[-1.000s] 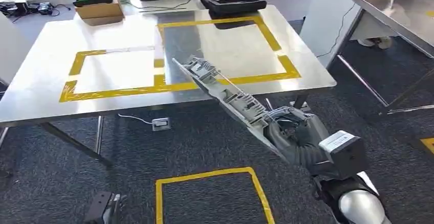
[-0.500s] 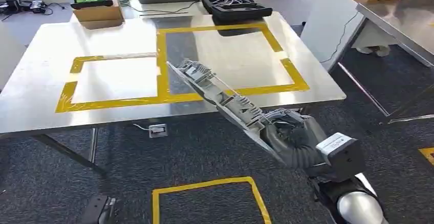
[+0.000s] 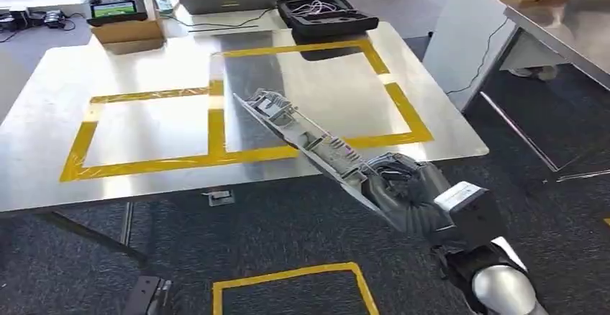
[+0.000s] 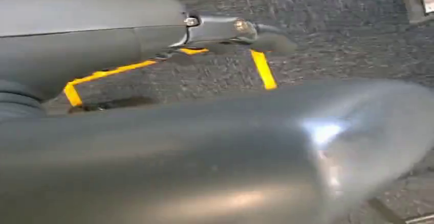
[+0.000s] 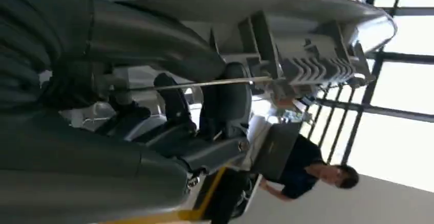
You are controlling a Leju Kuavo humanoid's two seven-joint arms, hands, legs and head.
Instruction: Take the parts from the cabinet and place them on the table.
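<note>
Right hand [image 3: 403,189] grips long grey part [image 3: 309,141] by near end; far end now over table [image 3: 65,70] front edge, above yellow tape. Table nearer than a second ago: approach under way, placement pending. Left hand state: cannot tell.

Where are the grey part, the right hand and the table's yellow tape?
grey part [image 3: 302,131]: head view, on its ribbed middle section.
right hand [image 3: 403,193]: head view, on the grey glove gripping the part's near end.
yellow tape [image 3: 216,124]: head view, on the strip between the two rectangles.
</note>
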